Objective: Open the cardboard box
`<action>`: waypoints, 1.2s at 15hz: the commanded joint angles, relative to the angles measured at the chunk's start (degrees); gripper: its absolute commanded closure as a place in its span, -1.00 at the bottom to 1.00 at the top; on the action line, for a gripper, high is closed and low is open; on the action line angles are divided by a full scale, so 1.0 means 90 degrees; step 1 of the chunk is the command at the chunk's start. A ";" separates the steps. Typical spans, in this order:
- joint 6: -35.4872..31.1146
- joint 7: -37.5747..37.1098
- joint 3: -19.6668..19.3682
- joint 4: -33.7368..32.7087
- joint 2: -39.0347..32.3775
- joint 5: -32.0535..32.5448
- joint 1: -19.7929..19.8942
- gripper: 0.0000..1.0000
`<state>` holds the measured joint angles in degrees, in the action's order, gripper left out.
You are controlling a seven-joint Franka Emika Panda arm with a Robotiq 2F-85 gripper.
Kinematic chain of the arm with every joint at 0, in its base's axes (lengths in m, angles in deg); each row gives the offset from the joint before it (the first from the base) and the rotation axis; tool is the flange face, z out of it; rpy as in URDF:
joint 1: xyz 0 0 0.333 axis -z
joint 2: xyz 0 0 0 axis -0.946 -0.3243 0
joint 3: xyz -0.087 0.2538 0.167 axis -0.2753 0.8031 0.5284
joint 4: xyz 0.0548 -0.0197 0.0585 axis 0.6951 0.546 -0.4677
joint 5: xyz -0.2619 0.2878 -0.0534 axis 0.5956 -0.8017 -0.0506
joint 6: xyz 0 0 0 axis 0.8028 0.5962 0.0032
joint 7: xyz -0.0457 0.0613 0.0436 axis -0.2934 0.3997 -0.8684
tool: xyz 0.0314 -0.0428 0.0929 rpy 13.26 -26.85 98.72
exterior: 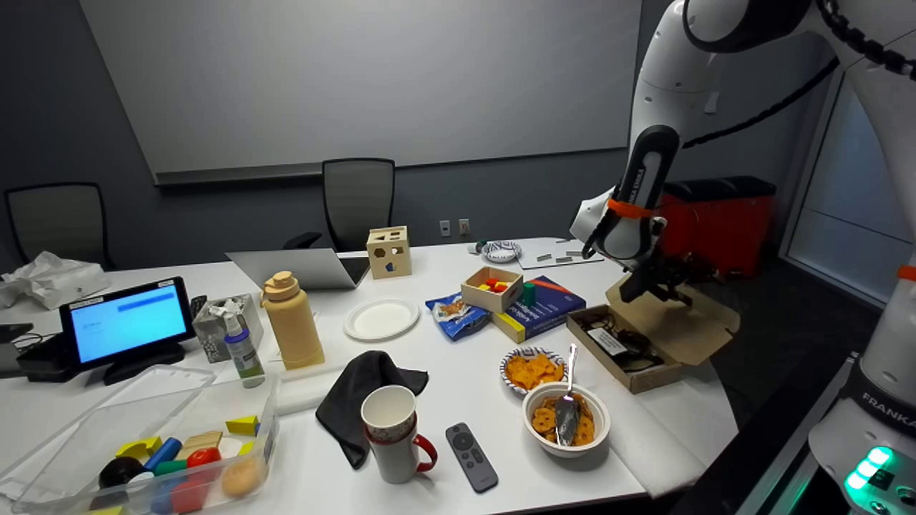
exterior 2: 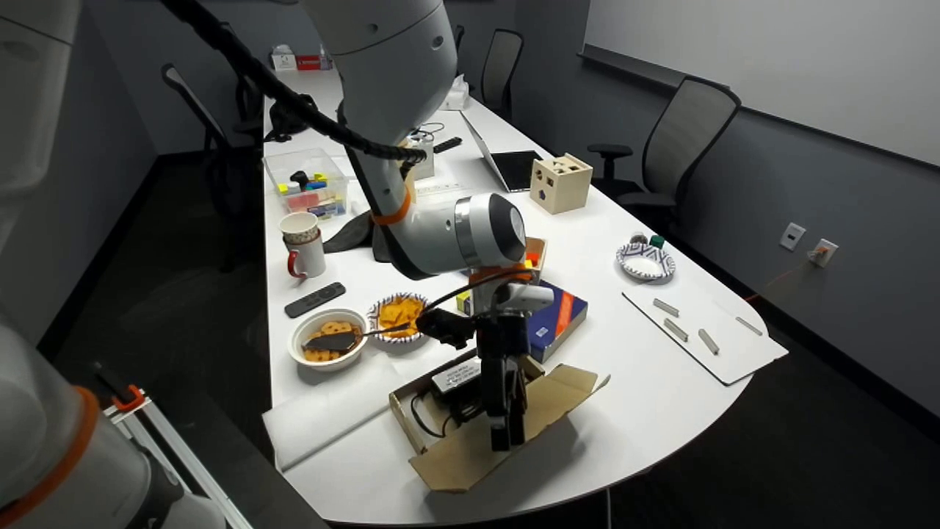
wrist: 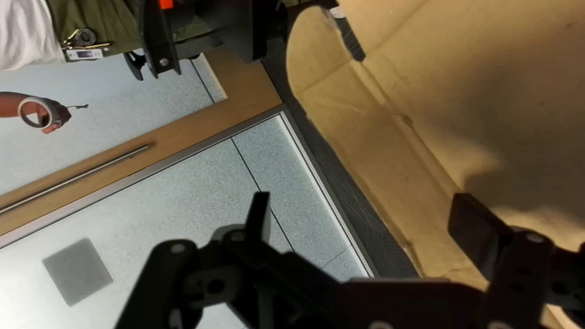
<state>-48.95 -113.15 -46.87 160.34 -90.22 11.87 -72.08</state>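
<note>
The cardboard box point(exterior: 657, 378) stands at the table end, and its wall also shows in an exterior view point(exterior 2: 406, 425). Its lid point(exterior: 705, 325) is raised and leans back, away from the box body; in an exterior view the lid point(exterior 2: 547, 404) spreads over the table. Inside lie dark cables and a white-labelled item point(exterior: 608, 342). My gripper point(exterior: 657, 287) is by the lid's inner side, and in an exterior view the gripper point(exterior 2: 508, 430) overlaps the lid. In the wrist view the gripper point(wrist: 363, 205) has fingers wide apart, nothing between them; the lid point(wrist: 388, 151) passes behind the right finger. Contact cannot be told.
A blue book point(exterior: 547, 307) with a wooden tray point(exterior: 476, 293) lies beside the box. A patterned chip bowl point(exterior: 533, 368) and a white bowl with a spatula point(exterior: 601, 429) stand near it. A white padded strip point(exterior: 651, 443) lies along the table edge.
</note>
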 commanded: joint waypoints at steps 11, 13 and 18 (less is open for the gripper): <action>-0.3689 -0.1489 -0.0325 0.0052 -0.1098 -0.0052 0.0088 -1.00; -0.4108 -0.1519 -0.0359 -0.0008 -0.1255 -0.0159 0.0070 -1.00; -0.4761 -0.1268 -0.0320 -0.0294 -0.1660 -0.0927 0.0070 -1.00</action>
<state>-87.75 -125.68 -49.75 160.48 -100.40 7.93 -70.69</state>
